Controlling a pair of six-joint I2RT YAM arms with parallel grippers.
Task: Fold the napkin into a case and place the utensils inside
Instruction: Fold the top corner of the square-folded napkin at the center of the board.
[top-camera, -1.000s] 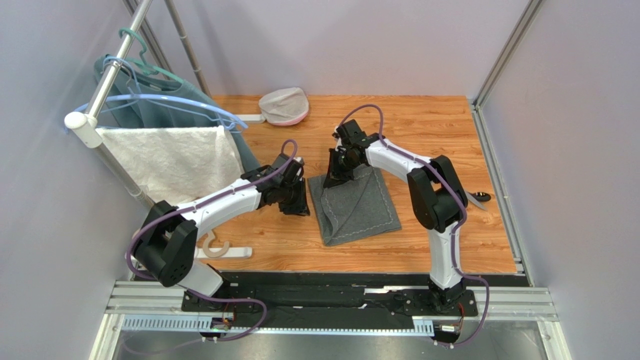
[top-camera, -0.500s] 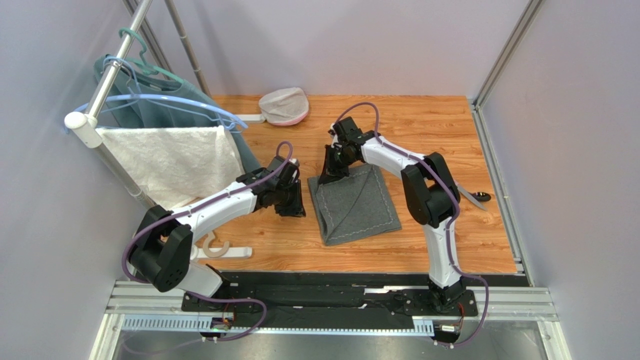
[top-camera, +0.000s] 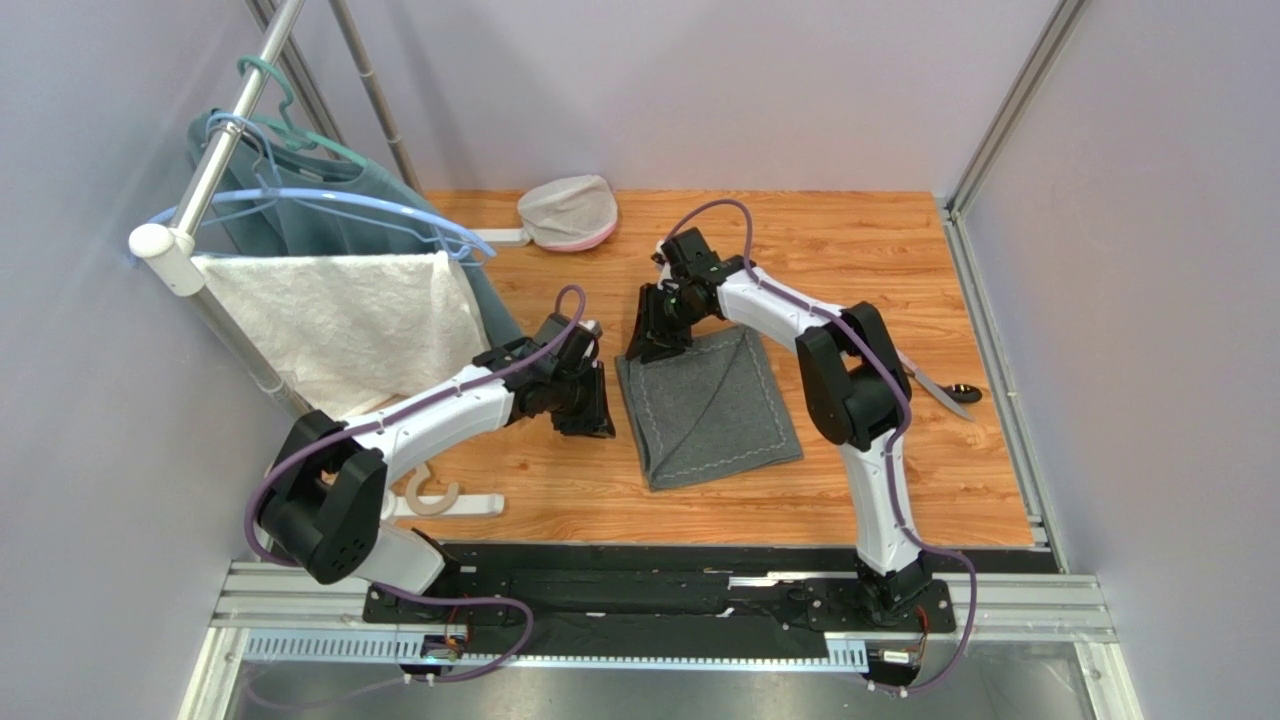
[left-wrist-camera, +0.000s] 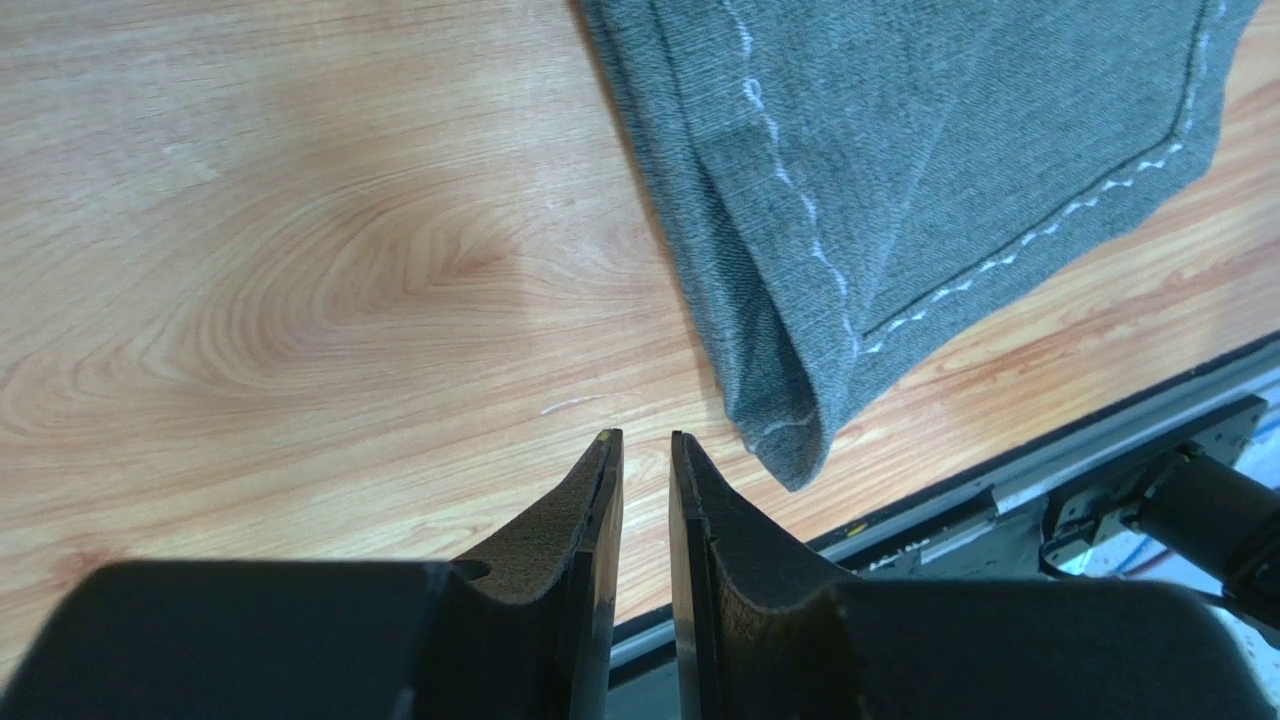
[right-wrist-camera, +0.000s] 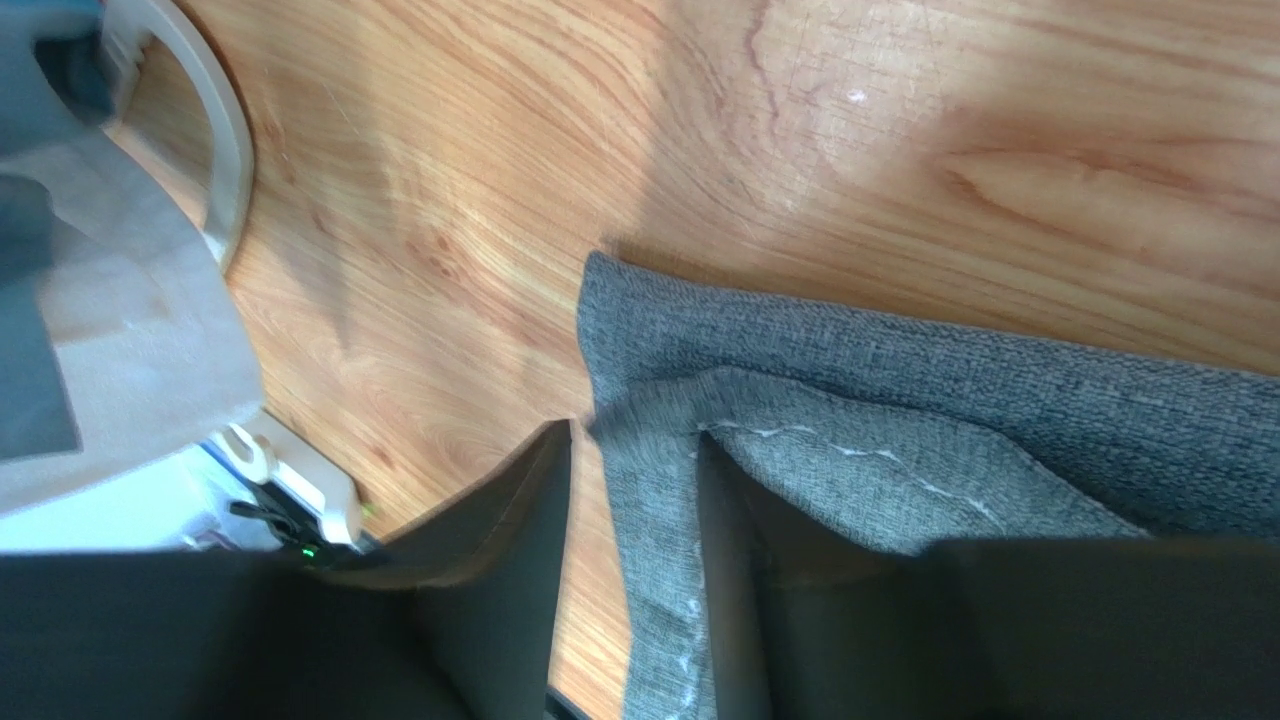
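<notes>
— What's on the left?
— The left fingers (left-wrist-camera: 601, 468), all but closed on nothing, over bare counter (left-wrist-camera: 301, 270) just beside the napkin (top-camera: 709, 405).
— And the napkin?
— Mid-counter, doubled over. The right fingers (right-wrist-camera: 550, 453) are opening at its far-left corner and partly hide it from above.
— The utensils (top-camera: 956, 396)?
— Far right, half behind the right arm (top-camera: 849, 375).

Napkin (top-camera: 706, 405) lies folded at the table's (top-camera: 842, 495) middle; right gripper (top-camera: 646, 345) sits at its 11 o'clock corner, that corner between the fingers; left gripper (top-camera: 591, 417) just beside its 9 o'clock edge, apart; utensils (top-camera: 950, 395) well off at 3 o'clock; towel (top-camera: 353, 323) hangs at 9 o'clock, beyond the left gripper.
</notes>
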